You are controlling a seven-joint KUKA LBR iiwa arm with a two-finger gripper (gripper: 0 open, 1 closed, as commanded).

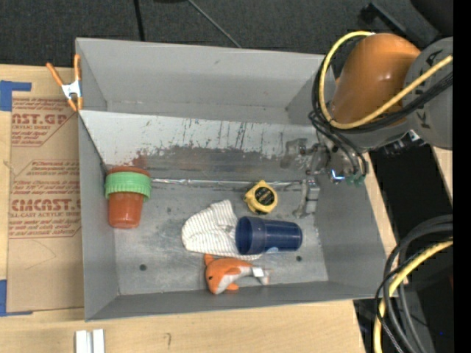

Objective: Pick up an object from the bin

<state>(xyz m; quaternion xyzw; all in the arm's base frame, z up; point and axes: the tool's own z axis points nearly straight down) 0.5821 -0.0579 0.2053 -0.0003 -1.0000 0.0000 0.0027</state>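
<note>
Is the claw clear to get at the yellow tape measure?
Likely yes: the yellow tape measure lies uncovered just left of the claw, with nothing between them; the blue cup lies close by, not over it.

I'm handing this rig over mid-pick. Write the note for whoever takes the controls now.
Gripper: down in the right part of the bin, just right of the yellow tape measure.
Things: blue cup on its side, white cloth against it, orange toy fish by the near wall, orange jar with a green lid at left.
Done: nothing lifted.
Left: grasp one thing and lift it out.
</note>
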